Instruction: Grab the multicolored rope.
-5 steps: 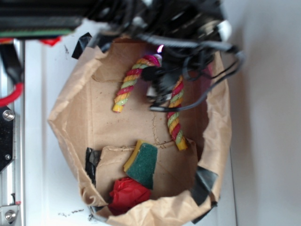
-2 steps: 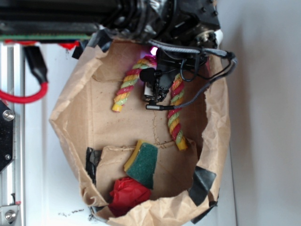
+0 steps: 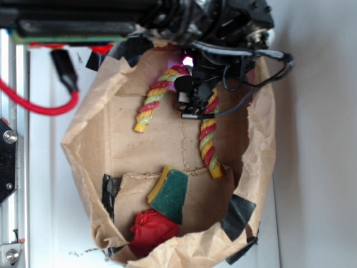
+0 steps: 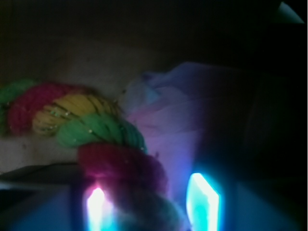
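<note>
The gripper now sits a little further right and higher in the exterior view than a second ago, its black body lying closer against the bend of the multicolored rope at the far end of the paper bag. The red cable at the left hangs slightly higher and loops further into view, with its black plug now further right. The bag's right rim stands slightly further right, and its black tape patch shifts with it.
</note>
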{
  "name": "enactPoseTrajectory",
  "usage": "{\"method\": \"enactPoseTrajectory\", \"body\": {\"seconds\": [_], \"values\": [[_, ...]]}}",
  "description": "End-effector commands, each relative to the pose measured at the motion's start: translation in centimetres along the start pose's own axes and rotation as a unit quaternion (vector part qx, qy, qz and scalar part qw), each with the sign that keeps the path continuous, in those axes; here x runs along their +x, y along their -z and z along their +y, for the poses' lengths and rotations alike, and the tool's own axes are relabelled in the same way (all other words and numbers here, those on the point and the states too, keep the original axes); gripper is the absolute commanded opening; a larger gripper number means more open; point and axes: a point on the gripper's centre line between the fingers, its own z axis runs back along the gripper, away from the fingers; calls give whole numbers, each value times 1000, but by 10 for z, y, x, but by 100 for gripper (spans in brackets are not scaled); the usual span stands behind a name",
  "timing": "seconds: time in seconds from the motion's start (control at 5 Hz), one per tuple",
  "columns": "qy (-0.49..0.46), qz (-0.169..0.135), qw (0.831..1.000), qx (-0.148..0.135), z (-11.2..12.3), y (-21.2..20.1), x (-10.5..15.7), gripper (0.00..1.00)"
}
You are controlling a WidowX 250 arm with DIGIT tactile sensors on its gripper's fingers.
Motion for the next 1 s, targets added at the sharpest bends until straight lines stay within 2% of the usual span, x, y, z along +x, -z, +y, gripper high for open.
{"method": "enactPoseTrajectory", "body": {"seconds": [0.0,0.2,0.4,0.6,0.8], "values": [[10,-79,997,21,-14,-43,-15,0],[5,-110,994,-23,-13,-77,-27,0],[18,-144,989,-39,0,-113,-12,0],[20,-180,983,-28,-13,-139,-15,0],[18,-195,980,-36,-30,-163,-25,0]]}}
